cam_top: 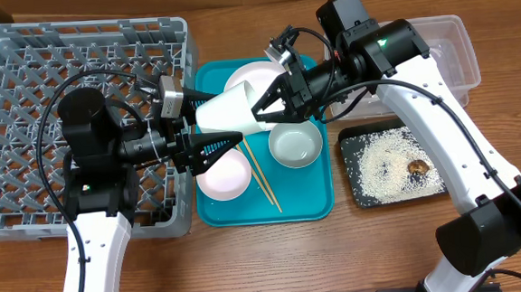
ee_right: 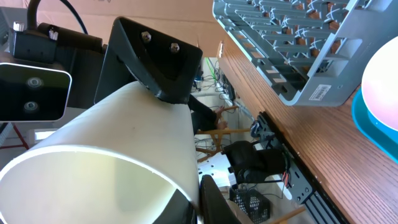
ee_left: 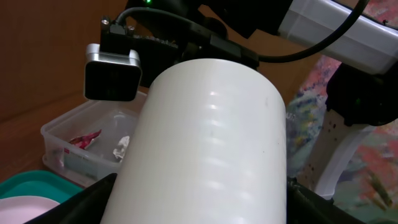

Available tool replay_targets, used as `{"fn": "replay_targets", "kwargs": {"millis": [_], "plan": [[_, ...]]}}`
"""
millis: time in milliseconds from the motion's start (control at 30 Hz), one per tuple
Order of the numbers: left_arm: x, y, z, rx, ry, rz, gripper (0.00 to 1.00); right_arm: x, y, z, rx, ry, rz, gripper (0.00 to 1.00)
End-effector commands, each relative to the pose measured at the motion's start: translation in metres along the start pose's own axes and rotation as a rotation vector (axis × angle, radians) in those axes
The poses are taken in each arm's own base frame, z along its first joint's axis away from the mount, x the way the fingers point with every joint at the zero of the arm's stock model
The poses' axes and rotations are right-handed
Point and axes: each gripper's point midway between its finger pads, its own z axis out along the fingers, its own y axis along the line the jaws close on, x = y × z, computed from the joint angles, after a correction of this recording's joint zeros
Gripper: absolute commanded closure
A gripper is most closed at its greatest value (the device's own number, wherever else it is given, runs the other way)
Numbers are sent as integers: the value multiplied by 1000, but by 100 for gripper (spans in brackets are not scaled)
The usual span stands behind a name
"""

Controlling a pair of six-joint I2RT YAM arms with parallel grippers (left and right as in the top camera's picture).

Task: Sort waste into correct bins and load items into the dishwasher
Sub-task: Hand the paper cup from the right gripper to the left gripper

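Waste looks binned — rice [cam_top: 384,161] in the black tray [cam_top: 347,172], wrapper [ee_left: 86,138] in the clear tub [cam_top: 458,32]. Your right gripper [cam_top: 263,110] pinches the cup [cam_top: 233,108] above the teal tray [cam_top: 311,199], left gripper [cam_top: 222,121] straddles it, grip unclear. Nothing in the rack [cam_top: 19,52] yet — plate [cam_top: 247,74], bowls [cam_top: 295,144], chopsticks [cam_top: 262,178] to go.

The dish rack [cam_top: 81,30] at nine o'clock is grey with a lattice grid; the central tray [cam_top: 311,197] is teal, with a white plate [cam_top: 243,75], a pinkish-white bowl [cam_top: 224,177], a greenish-white bowl [cam_top: 295,146], tan chopsticks [cam_top: 265,184] and a white cup [cam_top: 227,112]. At four o'clock the black tray [cam_top: 347,181] is speckled with white rice [cam_top: 379,161] around a dark-brown scrap [cam_top: 417,166]; the clear tub [cam_top: 462,57] at two o'clock shows a red wrapper [ee_left: 84,138] and white tissue [ee_left: 121,147]
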Motion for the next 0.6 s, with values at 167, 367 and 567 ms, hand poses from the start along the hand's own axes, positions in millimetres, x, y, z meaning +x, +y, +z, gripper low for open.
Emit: {"fn": "replay_targets", "kwargs": {"millis": [167,367,567], "plan": [[-9,6,-3,-36,-11,16,36,3,5,2,-29,17,-7,96],[-9,7,-3,-38,-11,16,43,3,5,2,-27,16,-8,95],[-4,17,-4,-94,-6,-29,47,-1,-10,1,62,-12,-3,63]]}}
